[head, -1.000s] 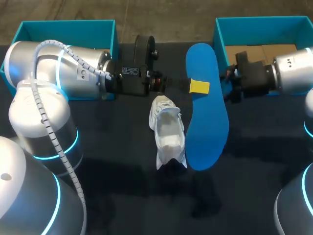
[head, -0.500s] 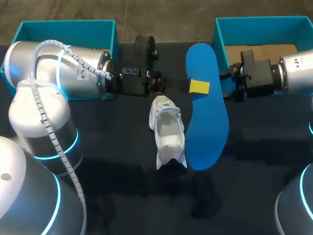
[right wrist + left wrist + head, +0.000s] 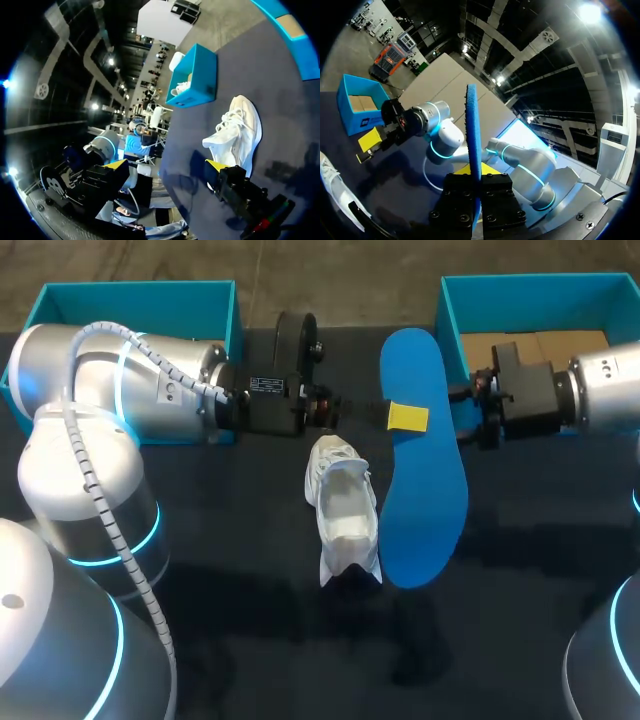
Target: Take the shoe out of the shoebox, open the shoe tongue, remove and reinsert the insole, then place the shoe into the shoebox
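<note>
My left gripper (image 3: 405,417) is shut on the blue insole (image 3: 422,470) and holds it in the air above the table, just right of the white shoe (image 3: 343,510). In the left wrist view the insole (image 3: 472,130) stands edge-on between the fingers of that gripper (image 3: 476,186). The shoe lies on the black table with its opening up. My right gripper (image 3: 468,412) is open beside the insole's right edge, in front of the right shoebox (image 3: 540,288). The right wrist view shows the right gripper (image 3: 167,170) wide open, with the shoe (image 3: 237,132) ahead of it.
A second teal box (image 3: 140,295) stands at the back left behind my left arm. The right shoebox has brown cardboard (image 3: 545,342) on its floor. Dark tabletop (image 3: 300,640) lies in front of the shoe.
My right gripper has drawn back a little to the right, away from the insole, then stopped. The left arm, insole and shoe have not moved.
</note>
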